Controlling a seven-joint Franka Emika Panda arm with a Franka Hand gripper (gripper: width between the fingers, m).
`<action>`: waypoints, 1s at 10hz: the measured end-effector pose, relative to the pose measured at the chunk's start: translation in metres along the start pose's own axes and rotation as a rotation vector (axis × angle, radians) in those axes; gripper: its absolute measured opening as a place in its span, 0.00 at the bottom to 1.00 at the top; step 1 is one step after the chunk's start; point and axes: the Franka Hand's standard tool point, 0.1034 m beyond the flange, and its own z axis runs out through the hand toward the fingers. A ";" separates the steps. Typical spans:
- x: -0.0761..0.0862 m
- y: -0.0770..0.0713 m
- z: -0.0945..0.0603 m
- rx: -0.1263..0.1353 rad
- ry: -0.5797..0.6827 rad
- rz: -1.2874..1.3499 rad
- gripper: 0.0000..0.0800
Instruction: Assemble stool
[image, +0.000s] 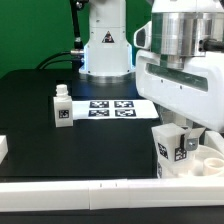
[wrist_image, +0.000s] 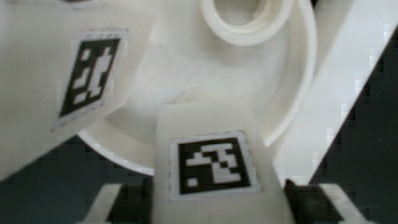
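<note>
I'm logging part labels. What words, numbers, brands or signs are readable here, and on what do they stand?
No readable words or numbers anywhere.
Square coded tags, patterns only: on the marker board, the standing leg and the held leg.
Triangular sign on the robot base: too blurred to read.
</note>
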 end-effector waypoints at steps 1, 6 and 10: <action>0.000 0.001 0.000 -0.010 0.003 0.035 0.43; 0.013 0.013 -0.031 0.040 -0.018 -0.044 0.80; 0.014 0.026 -0.041 0.042 -0.028 -0.051 0.81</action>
